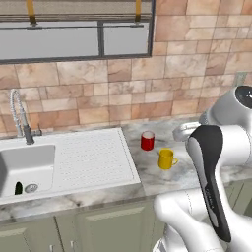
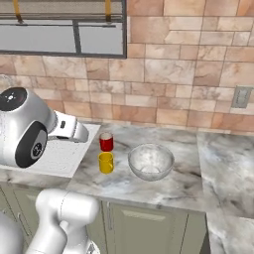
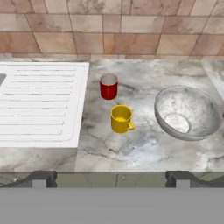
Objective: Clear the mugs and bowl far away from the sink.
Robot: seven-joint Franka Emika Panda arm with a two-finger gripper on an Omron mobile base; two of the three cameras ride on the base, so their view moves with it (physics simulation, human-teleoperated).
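While the tool (image 3: 112, 178) hangs released above the worktop (image 3: 131, 151) edge, the yellow mug (image 3: 120, 118) stands nearest, the bowl (image 3: 188, 113) to its right, the red mug (image 3: 108, 86) behind, all beside the sink (image 1: 93, 157) drainboard. No readable writing shows.

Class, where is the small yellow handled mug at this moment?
The small yellow handled mug stands on the marble counter, just in front of the red mug, between the white ridged drainboard and the speckled whitish-grey bowl.
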